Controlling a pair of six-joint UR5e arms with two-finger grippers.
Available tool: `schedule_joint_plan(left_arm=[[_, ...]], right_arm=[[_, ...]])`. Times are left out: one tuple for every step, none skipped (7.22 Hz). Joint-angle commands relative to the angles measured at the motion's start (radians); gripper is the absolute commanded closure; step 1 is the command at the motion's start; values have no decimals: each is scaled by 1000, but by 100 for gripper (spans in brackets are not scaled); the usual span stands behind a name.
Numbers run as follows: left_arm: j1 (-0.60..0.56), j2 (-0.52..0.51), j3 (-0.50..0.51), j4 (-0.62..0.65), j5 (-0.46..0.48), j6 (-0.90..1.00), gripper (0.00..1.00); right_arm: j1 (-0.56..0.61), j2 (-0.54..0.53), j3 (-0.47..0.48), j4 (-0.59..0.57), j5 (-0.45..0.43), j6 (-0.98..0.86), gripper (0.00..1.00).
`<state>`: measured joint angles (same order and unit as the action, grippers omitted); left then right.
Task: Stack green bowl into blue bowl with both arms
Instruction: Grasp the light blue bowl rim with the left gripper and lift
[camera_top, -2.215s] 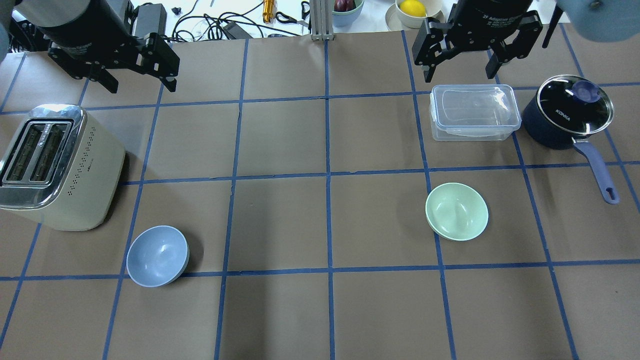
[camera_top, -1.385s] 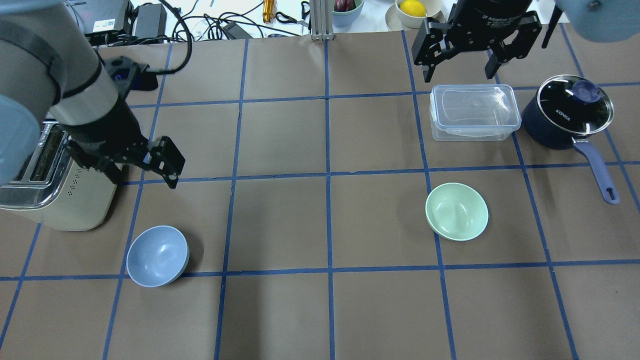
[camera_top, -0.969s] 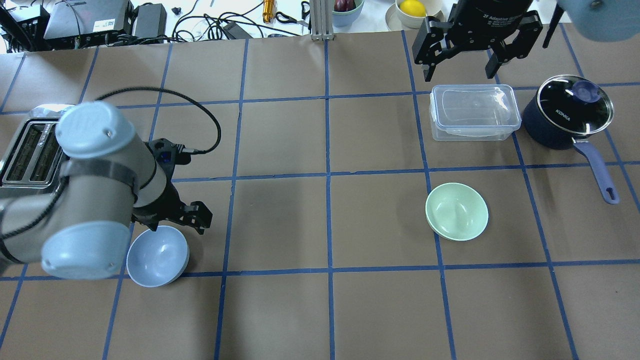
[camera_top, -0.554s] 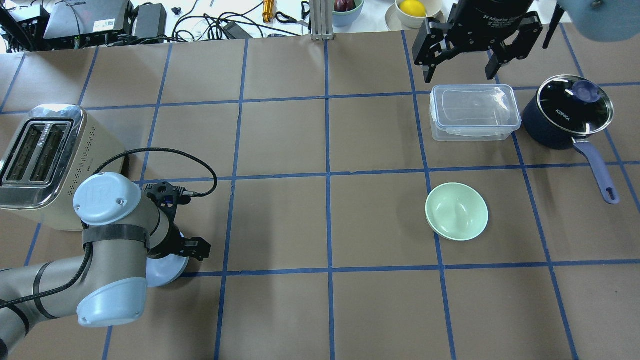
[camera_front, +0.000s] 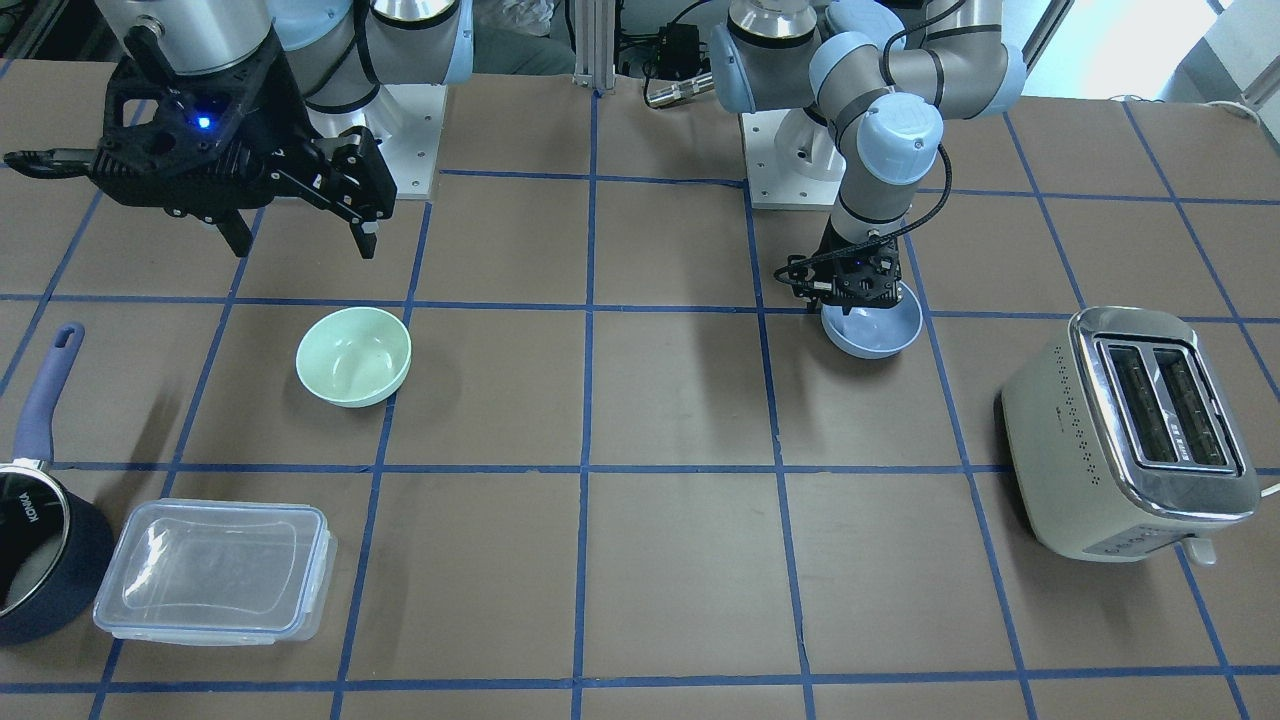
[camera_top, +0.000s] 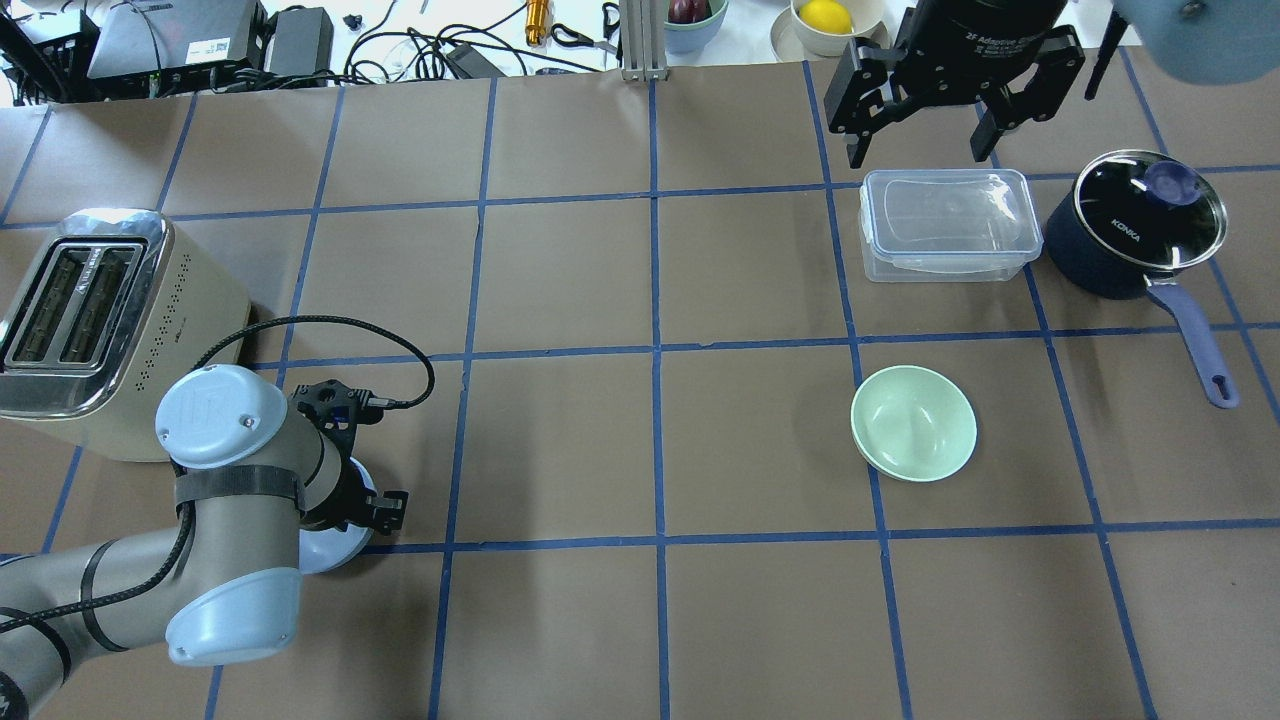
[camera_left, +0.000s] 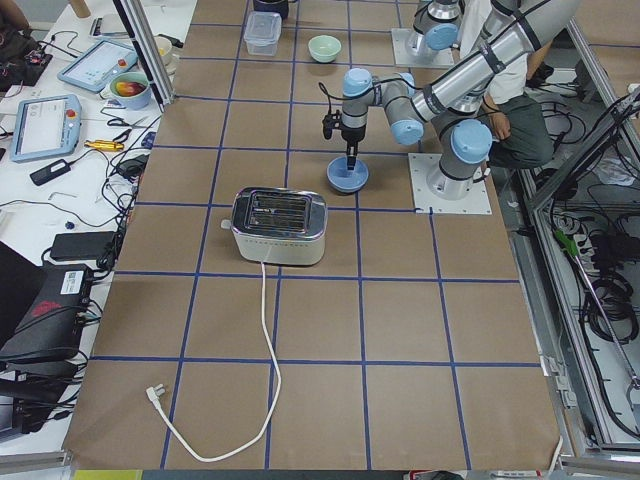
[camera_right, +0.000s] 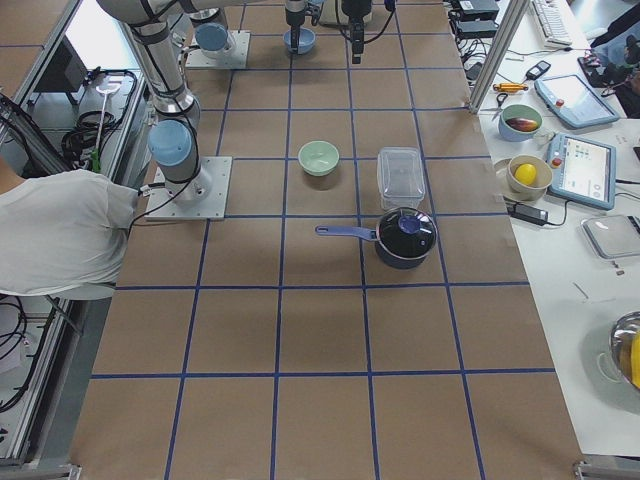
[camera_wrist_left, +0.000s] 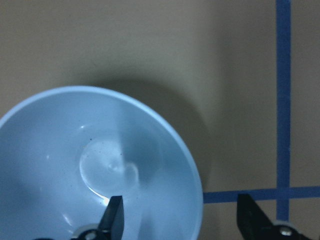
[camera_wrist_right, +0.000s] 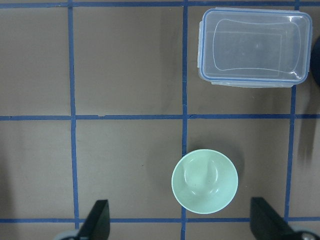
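Straddling: left gripper (camera_wrist_left: 182, 220), jaws apart, across rim of round pale-blue plastic bowl (camera_wrist_left: 75, 160), left side of counter (camera_top: 560, 280).
Right gripper (camera_top: 920, 145): jaws wide, far edge.

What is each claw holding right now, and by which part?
Nothing yet. The left claw is open astride the rim of the blue bowl, one finger inside, one outside. The right claw hangs open and empty.
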<state>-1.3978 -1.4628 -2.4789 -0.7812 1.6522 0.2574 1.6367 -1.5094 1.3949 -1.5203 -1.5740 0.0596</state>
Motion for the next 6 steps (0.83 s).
schedule_joint_plan(left_arm=[[-21, 5, 0, 28, 1, -4, 100], [-59, 12, 38, 33, -5, -7, 100], [-129, -8, 126, 2, -47, -86, 100], [-223, -46, 255, -89, -108, -225, 100], [-295, -123, 416, -162, -148, -316, 100], [-364, -218, 555, -196, -172, -424, 100]], right_arm=[[0, 0, -1, 0, 0, 0, 0], [0, 0, 1, -3, 0, 0, 0], [0, 0, -1, -1, 0, 0, 0], [0, 0, -1, -3, 0, 0, 0], [0, 0, -1, -3, 0, 0, 0], [0, 0, -1, -4, 0, 0, 0]])
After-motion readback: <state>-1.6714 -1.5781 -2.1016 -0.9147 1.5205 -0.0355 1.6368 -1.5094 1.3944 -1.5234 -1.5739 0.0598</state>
